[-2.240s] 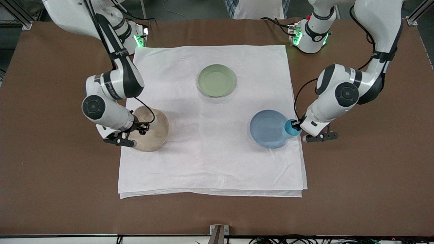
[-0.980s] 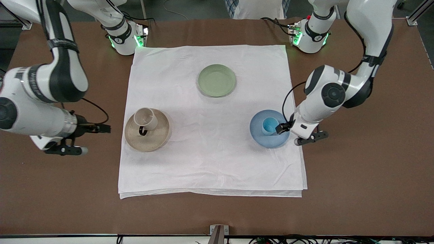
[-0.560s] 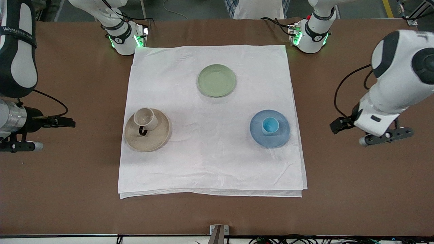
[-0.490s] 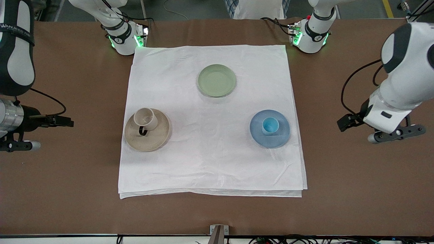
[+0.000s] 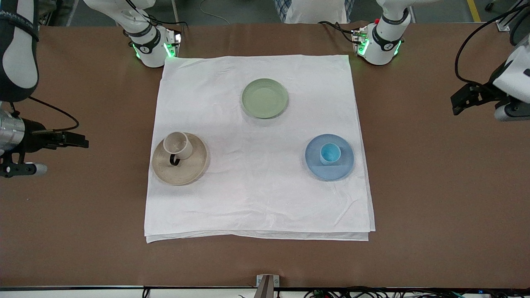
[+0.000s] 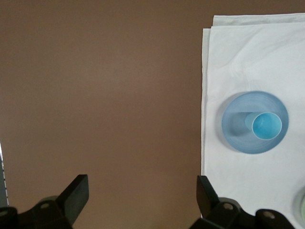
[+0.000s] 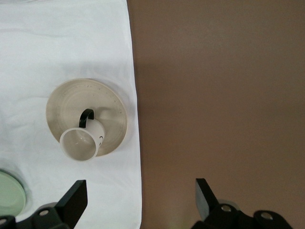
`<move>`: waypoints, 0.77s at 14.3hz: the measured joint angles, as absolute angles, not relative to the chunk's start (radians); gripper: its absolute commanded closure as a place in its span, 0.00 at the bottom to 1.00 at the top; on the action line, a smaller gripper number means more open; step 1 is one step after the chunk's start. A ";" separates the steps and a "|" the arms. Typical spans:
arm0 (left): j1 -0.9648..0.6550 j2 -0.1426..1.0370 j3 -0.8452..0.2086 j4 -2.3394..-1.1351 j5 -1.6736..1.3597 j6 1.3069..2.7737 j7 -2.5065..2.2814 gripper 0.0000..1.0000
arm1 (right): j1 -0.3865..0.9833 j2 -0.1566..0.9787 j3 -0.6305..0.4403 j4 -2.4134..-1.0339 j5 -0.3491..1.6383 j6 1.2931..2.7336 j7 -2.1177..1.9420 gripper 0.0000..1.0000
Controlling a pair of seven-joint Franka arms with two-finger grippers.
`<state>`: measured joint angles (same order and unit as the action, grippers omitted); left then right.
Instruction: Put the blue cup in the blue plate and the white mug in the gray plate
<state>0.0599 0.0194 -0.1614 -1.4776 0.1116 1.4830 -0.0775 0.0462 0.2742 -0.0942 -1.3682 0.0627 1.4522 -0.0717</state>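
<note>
Blue cup (image 5: 330, 153) stands in the blue plate (image 5: 343, 167); white mug (image 5: 177, 144) sits in the gray plate (image 5: 194, 165); task looks complete; left gripper (image 6: 142, 193) and right gripper (image 7: 141, 196) hang spread, empty, over bare table.

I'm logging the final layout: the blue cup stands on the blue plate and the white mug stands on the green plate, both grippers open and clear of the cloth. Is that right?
Not quite. The white mug stands on the gray plate, as the front view shows; the green plate holds nothing. The rest holds: blue cup on the blue plate, left gripper and right gripper open, off the cloth.
</note>
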 measured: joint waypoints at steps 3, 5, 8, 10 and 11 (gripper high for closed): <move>0.057 -0.005 -0.141 -1.479 0.081 1.434 -0.065 0.00 | 0.046 0.137 -0.094 -1.468 0.055 1.442 -0.072 0.00; 0.057 -0.006 -0.141 -1.483 0.057 1.429 -0.065 0.00 | 0.045 0.048 -0.095 -1.537 0.029 1.442 -0.072 0.00; 0.057 -0.006 -0.141 -1.501 0.051 1.429 -0.065 0.00 | 0.045 -0.049 -0.095 -1.602 0.006 1.441 -0.072 0.00; 0.056 -0.007 -0.141 -1.506 0.050 1.429 -0.065 0.00 | 0.045 -0.096 -0.096 -1.625 0.003 1.431 -0.072 0.00; 0.055 -0.008 -0.141 -1.509 0.050 1.429 -0.065 0.00 | 0.044 -0.115 -0.097 -1.636 0.002 1.428 -0.072 0.00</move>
<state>0.0545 -0.0083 -0.1414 -1.5088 0.0502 1.4287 -0.0655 0.0437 -0.1155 -0.0969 -1.6360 0.0022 1.4283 -0.0721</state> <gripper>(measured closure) 0.000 0.000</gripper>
